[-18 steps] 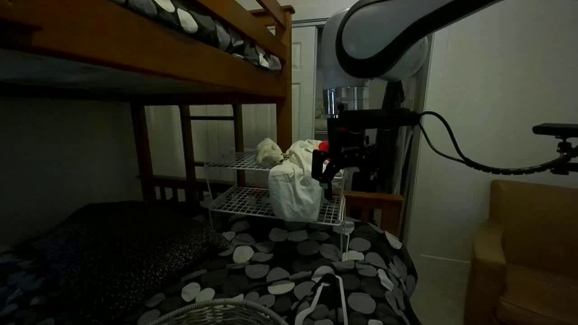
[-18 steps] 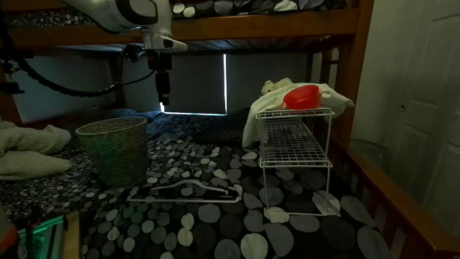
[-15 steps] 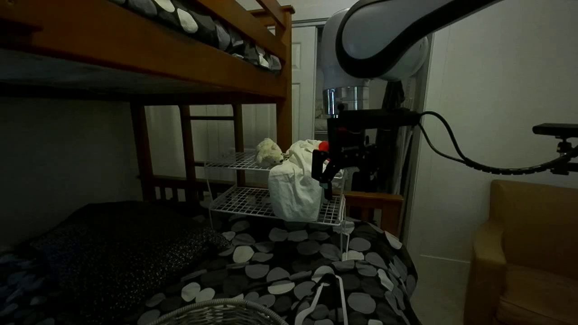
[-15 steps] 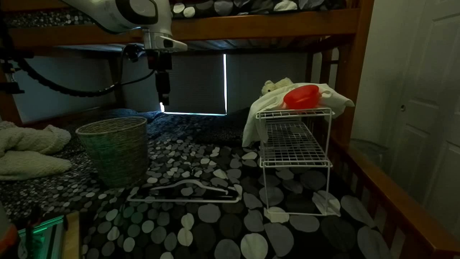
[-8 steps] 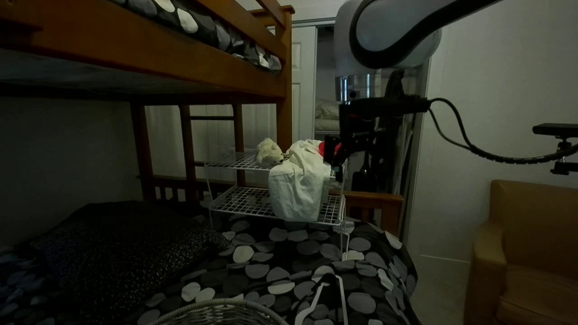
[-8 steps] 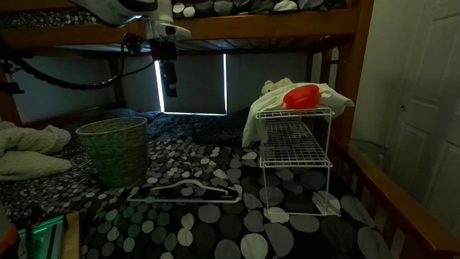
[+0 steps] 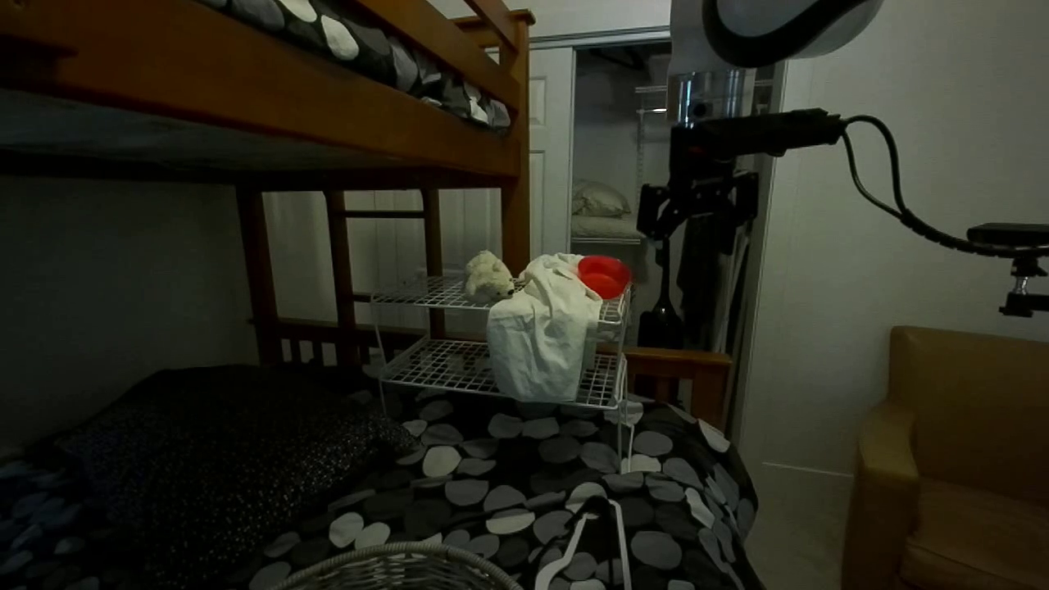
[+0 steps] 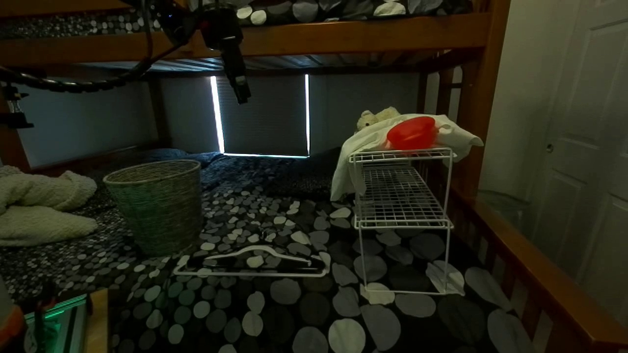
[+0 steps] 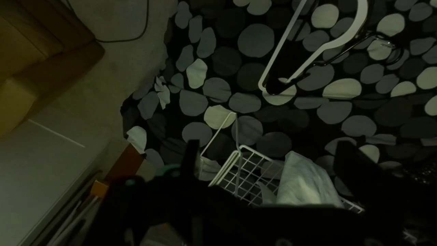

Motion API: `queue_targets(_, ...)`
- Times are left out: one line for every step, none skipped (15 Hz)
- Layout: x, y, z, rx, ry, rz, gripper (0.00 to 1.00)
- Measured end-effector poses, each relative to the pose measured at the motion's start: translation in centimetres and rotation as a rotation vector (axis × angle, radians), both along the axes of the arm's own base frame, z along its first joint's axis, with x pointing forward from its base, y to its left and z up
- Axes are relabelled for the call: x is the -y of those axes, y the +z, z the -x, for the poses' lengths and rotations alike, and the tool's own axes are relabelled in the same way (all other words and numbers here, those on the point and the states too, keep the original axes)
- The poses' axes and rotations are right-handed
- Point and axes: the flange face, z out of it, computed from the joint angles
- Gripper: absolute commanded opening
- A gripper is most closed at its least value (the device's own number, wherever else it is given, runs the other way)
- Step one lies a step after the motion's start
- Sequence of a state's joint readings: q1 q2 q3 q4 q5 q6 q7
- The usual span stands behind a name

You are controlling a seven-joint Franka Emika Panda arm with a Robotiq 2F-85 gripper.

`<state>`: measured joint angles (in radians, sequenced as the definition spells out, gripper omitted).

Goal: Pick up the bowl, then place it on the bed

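Note:
The red bowl [image 7: 605, 277] leans tilted at the end of the top rack level, against the white cloth; it also shows in an exterior view [image 8: 412, 133]. In the wrist view the bowl is hidden. The lower bed has a black cover with grey and white dots [image 7: 500, 496], seen too in an exterior view [image 8: 314, 309] and the wrist view [image 9: 256, 41]. My gripper [image 7: 698, 215] is above the bowl's height and apart from it, fingers pointing down. It shows in an exterior view [image 8: 240, 93]. In the wrist view its fingers [image 9: 268, 145] are wide apart with nothing between them.
A white wire rack [image 8: 402, 223] stands on the bed, with a white cloth [image 7: 541, 344] and a teddy bear [image 7: 489, 279]. A wicker basket [image 8: 157, 206] and hangers [image 8: 255, 272] lie nearby. The upper bunk rail [image 8: 363, 37] hangs over the bed. An armchair [image 7: 942, 459] stands beside it.
My gripper has risen, moving right in an exterior view and tilting somewhat. The bowl, earlier mostly hidden behind it there, now shows fully. The bowl, cloth and rack have not moved.

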<state>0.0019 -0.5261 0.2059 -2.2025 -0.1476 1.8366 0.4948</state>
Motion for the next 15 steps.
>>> queue_targets(0.0, -0.1, 0.0, -0.003, 0.0, 0.001, 1.0)
queue_targets(0.0, -0.2, -0.1, -0.004, 0.0, 0.001, 1.0)
queue_targets(0.0, -0.2, -0.1, -0.005, 0.0, 0.001, 1.0)
queue_targets(0.0, -0.2, -0.1, -0.005, 0.0, 0.001, 1.0)
queue_targets(0.0, -0.2, -0.1, -0.005, 0.0, 0.001, 1.0)
queue_targets(0.0, -0.2, -0.1, -0.005, 0.0, 0.001, 1.0)
queue_targets(0.0, -0.2, -0.1, -0.005, 0.0, 0.001, 1.0)
queue_targets(0.0, -0.2, -0.1, -0.005, 0.0, 0.001, 1.0)
queue_targets(0.0, -0.2, -0.1, -0.005, 0.0, 0.001, 1.0)
queue_targets(0.0, -0.2, -0.1, -0.005, 0.0, 0.001, 1.0)
queue_targets(0.0, -0.2, -0.1, -0.005, 0.0, 0.001, 1.0)
queue_targets(0.0, -0.2, -0.1, -0.004, 0.0, 0.001, 1.0)
queue_targets(0.2, -0.1, -0.1, -0.002, -0.006, -0.001, 1.0)
queue_targets(0.9, 0.2, 0.0, 0.009, -0.039, -0.005, 1.0)
queue_targets(2.3, 0.5, 0.3, 0.021, -0.089, -0.013, 1.0)
